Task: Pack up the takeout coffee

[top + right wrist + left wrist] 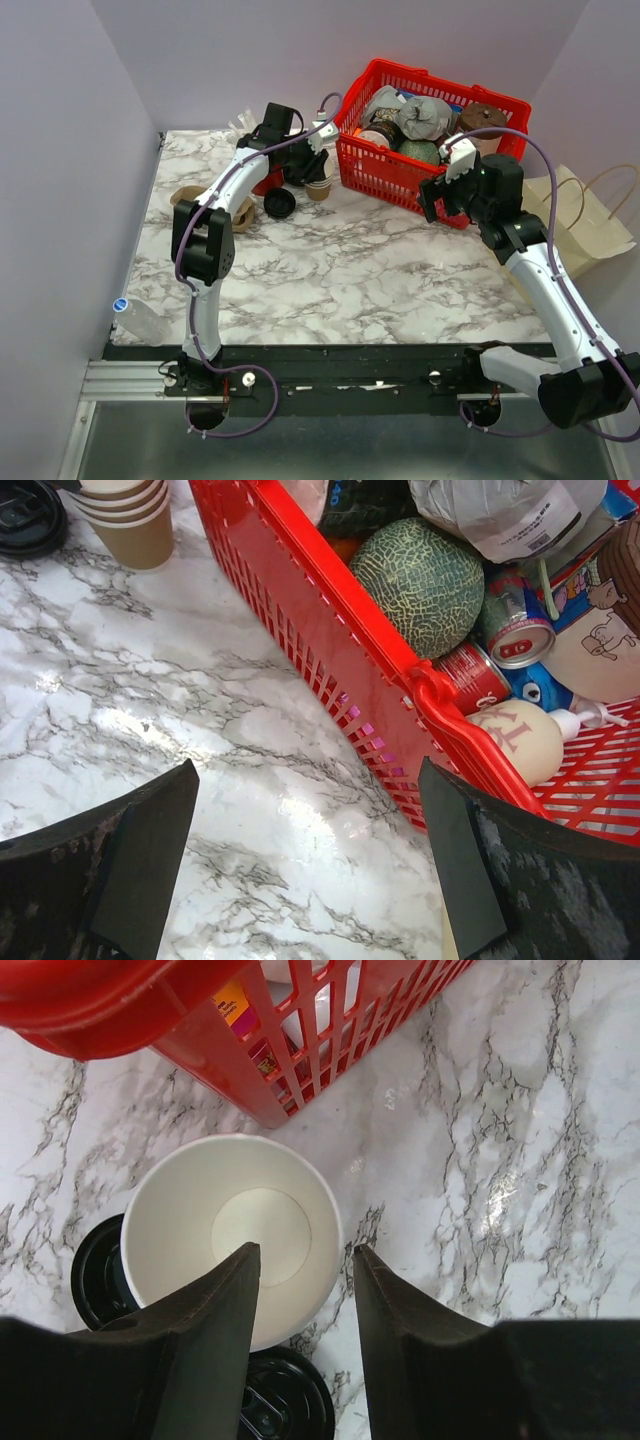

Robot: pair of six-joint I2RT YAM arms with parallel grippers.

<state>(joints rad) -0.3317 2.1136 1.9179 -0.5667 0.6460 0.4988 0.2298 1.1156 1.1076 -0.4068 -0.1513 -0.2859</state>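
Note:
The takeout coffee cup (200,1210) stands open, white inside with a pale rim, by the corner of the red basket (300,1050). From above it is a small brown cup (318,188). In the right wrist view it is tan and looks nested with others like it (135,535). My left gripper (306,1250) is open and straddles the cup's wall, with one finger inside and the other outside, neither pressing it. My right gripper (307,770) is open over bare marble beside the basket's front wall (300,630).
Two black lids (98,1270) (290,1400) lie against the cup. A red cup (80,1000) stands to the left of it. The basket (400,185) holds a melon, cans and bottles. A paper bag (590,225) lies at the right and a plastic bottle (140,318) at the left front edge.

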